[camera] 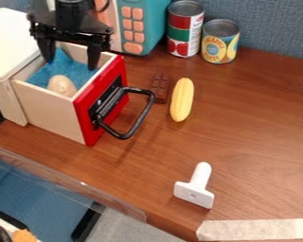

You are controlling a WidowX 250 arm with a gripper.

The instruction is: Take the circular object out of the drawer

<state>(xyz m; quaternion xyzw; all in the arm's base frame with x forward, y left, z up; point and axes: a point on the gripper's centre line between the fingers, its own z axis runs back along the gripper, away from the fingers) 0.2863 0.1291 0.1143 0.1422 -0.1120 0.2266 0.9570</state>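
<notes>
The brown desk (255, 123) spreads through the middle and right. At upper left is the open wooden drawer (49, 116). Over it hangs the black gripper (70, 57), the jaws wide apart, holding nothing. Inside the drawer, near its front-left wall, rests one pale rounded object (62, 85).

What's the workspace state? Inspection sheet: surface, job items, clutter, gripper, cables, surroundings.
Surface: brown wood-grain tabletop, pale tape strips at edges
Job items: beige egg-shaped object on blue soft lining, inside pulled-out wooden drawer with red front and black handle
Clutter: yellow toy corn, brown toy chocolate bar, white T-shaped tool, red-green tin can, blue-yellow tin can
Gripper: black two-finger gripper at the drawer, fingers apart, holding nothing
Cables: nothing seen across tabletop
Surroundings: teal toy microwave with pink buttons, blue-grey fabric panel behind
</notes>
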